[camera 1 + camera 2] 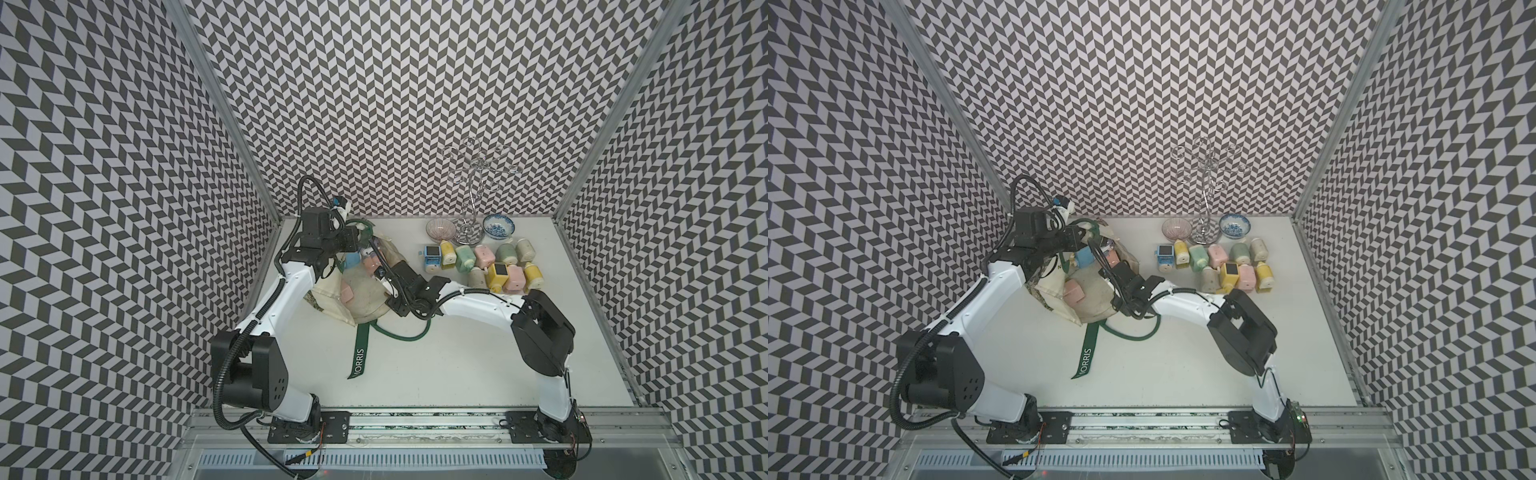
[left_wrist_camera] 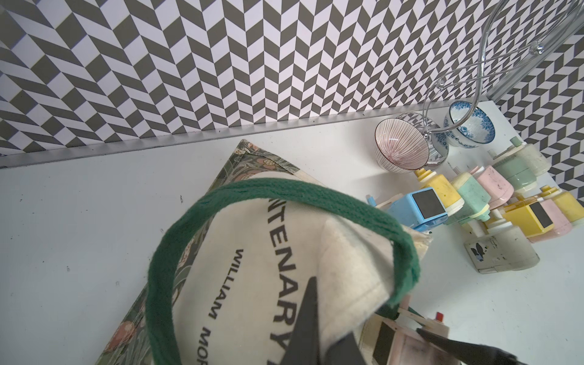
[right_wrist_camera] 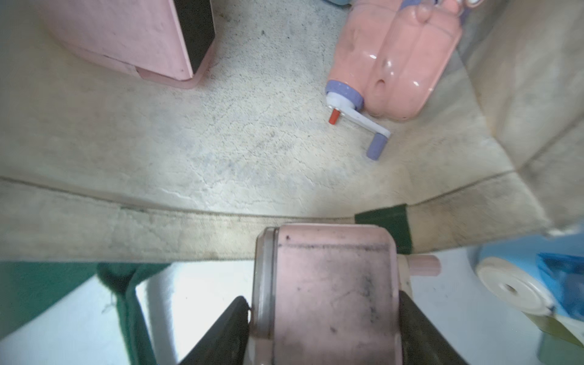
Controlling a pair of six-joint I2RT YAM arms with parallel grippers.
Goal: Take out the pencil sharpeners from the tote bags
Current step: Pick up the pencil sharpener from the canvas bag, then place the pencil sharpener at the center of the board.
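1. Table point(image 1: 457, 353): white top.
2. Tote bag point(image 1: 365, 303): cream canvas with dark green straps and a leafy base band. It lies slumped by the table's left edge, toward the rear corner, with its mouth open. One lettered strap trails toward the front edge.
3. Pencil sharpeners point(image 1: 482, 266): a pastel heap of about ten, touching one another, outside the bag near the rear edge, right of centre.
4. Wire stand point(image 1: 473, 195): chrome, upright at the rear edge.
5. Left gripper point(image 2: 363, 328): fingers pressed together, pinching the bag's cream rim.
6. Right gripper point(image 3: 324, 303): fingers clamped against both sides of a pink sharpener point(image 3: 335, 268), at the bag's hem.
7. Striped bowl point(image 1: 441, 230) and blue-patterned bowl point(image 1: 498, 226): either side of the stand.
8. Salmon sharpener point(image 3: 395, 63), with a lilac crank, and windowed pink sharpener point(image 3: 126, 38): both inside the bag, well apart.
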